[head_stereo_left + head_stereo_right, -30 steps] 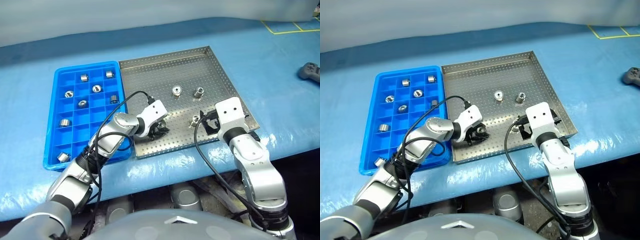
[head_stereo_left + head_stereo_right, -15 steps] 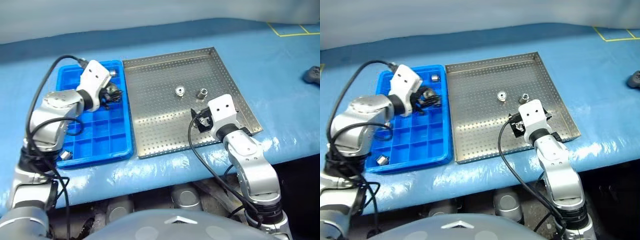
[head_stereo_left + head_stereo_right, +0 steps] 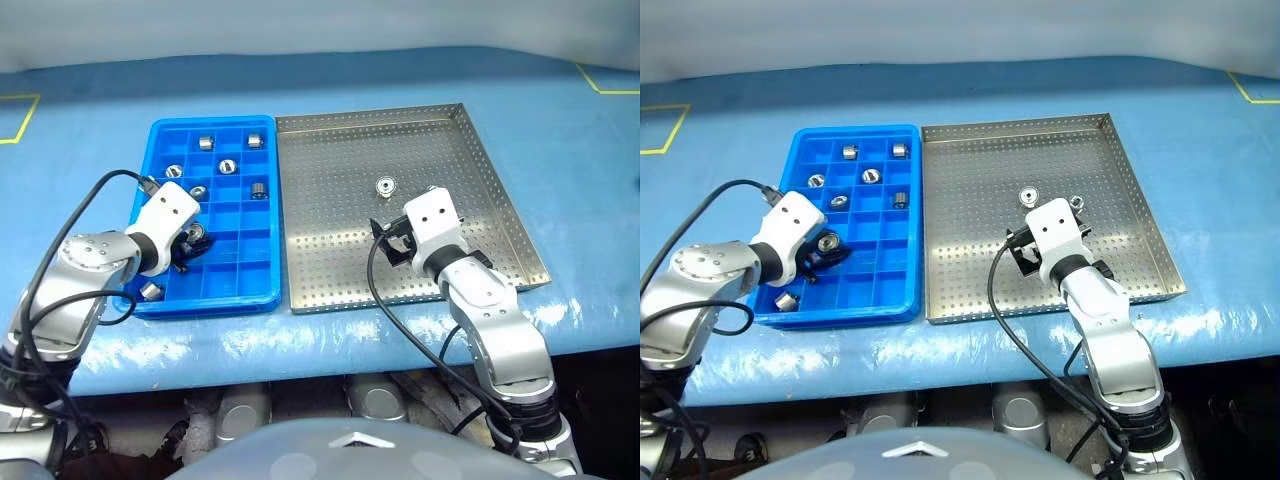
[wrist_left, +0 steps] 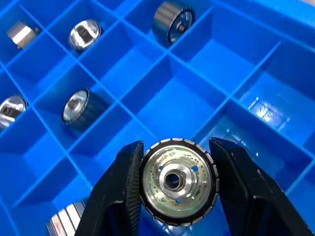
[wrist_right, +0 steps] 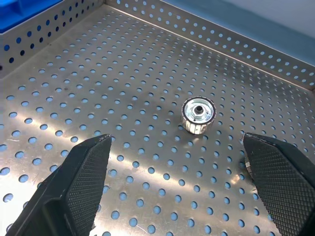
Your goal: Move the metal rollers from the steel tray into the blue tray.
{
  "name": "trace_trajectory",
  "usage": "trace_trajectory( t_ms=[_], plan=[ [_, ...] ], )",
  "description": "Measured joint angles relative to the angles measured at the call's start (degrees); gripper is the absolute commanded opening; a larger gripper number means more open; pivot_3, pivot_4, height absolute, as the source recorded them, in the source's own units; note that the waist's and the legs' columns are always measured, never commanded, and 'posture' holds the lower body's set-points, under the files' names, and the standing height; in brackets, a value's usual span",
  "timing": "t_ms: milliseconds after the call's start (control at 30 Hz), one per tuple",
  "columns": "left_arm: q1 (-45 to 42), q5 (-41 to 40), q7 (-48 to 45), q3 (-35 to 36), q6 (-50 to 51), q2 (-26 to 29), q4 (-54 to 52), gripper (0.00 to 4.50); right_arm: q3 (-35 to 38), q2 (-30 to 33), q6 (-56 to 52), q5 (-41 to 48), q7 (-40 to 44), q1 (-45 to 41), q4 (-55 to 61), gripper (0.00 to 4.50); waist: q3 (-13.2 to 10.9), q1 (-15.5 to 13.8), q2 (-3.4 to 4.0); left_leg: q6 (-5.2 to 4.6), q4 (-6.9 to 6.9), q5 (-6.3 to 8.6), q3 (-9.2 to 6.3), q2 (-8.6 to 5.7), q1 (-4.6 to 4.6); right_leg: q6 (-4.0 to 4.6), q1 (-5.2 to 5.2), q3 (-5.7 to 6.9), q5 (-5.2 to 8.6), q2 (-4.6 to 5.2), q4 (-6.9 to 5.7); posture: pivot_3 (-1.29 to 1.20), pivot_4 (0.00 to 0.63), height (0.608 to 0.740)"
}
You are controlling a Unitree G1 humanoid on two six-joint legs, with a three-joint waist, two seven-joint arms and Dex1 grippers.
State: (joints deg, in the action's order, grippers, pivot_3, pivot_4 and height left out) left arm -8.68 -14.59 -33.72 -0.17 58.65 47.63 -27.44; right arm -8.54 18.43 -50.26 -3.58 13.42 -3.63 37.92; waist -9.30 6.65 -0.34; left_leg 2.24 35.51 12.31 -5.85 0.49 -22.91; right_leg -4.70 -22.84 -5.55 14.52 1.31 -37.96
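Left claw (image 4: 172, 189) is clenched on 1 small shiny silver metal roller (image 4: 178, 180) with a dark central hole, holding it over the near part of the bright blue plastic tray with a grid of square compartments (image 3: 262, 290), which lies on the pale blue counter (image 3: 90, 120) just beside the large square perforated grey steel tray (image 3: 330, 125). Right claw (image 5: 177, 189) hangs released, its jaws wide apart, low over the steel tray with a second roller (image 5: 198, 114) lying ahead of it between the fingers' lines. Judging progress: about 7 rollers already sit in separate compartments of the blue tray, 1 more is in hand and not yet set down, and 3 appear left on the steel tray, so the job looks well past halfway. Only the left wrist view shows the grip clearly, the roller pinched by its ribbed rim with its flat face toward the camera, above an empty cell. In the right eye view a further roller (image 3: 1076, 203) peeks out just behind the right wrist, while the left eye view shows a single loose 1 there
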Motion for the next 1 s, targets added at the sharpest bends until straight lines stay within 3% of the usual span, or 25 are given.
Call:
trace_trajectory(
  t_ms=[267,533,667,867,1000],
  plan=[
    [0.7,0.1,1.0,0.4,-0.4,-0.4,0.0,1.84,-0.1,0.3,0.0,0.0,0.5,-0.7,-0.8,4.50,0.0,-0.4,0.00,0.00,-0.02,0.00,0.00,0.00,0.00,0.01,0.00,0.00,0.00,0.00,0.00,-0.09,0.150,0.740],
    [2.0,0.6,0.9,0.4,-1.8,0.4,0.5,4.47,-0.1,0.5,0.0,0.0,0.6,-0.7,-0.8,4.50,0.0,-0.4,0.00,0.00,0.00,0.00,0.00,0.00,0.01,0.03,0.00,0.01,0.00,0.00,-0.03,-0.09,0.150,0.740],
    [-0.1,-0.5,1.7,1.9,-1.9,-3.4,0.8,4.49,-0.1,0.3,0.5,0.0,0.5,-0.8,-1.0,4.50,0.0,-0.6,-0.01,0.00,0.03,0.00,0.01,-0.02,0.00,0.02,0.01,0.02,0.00,0.03,-0.03,-0.09,0.150,0.740],
    [-4.0,-10.6,0.6,6.9,-6.9,-17.0,-0.5,4.49,2.2,-2.0,3.9,0.9,-0.1,-4.1,-5.3,4.50,0.0,-0.6,-0.03,0.00,0.09,0.00,0.02,-0.04,0.01,0.26,0.06,0.03,-0.18,0.06,-0.02,-0.11,0.150,0.740],
    [-3.7,-12.8,-0.9,6.0,-9.0,-18.1,-1.2,4.49,6.6,-3.7,8.2,3.3,-0.4,-9.3,-17.3,4.50,0.0,0.2,-0.03,0.00,0.09,0.00,0.03,-0.02,0.13,0.28,0.14,0.01,-0.21,0.01,-0.06,-0.11,0.150,0.740]
  ],
)
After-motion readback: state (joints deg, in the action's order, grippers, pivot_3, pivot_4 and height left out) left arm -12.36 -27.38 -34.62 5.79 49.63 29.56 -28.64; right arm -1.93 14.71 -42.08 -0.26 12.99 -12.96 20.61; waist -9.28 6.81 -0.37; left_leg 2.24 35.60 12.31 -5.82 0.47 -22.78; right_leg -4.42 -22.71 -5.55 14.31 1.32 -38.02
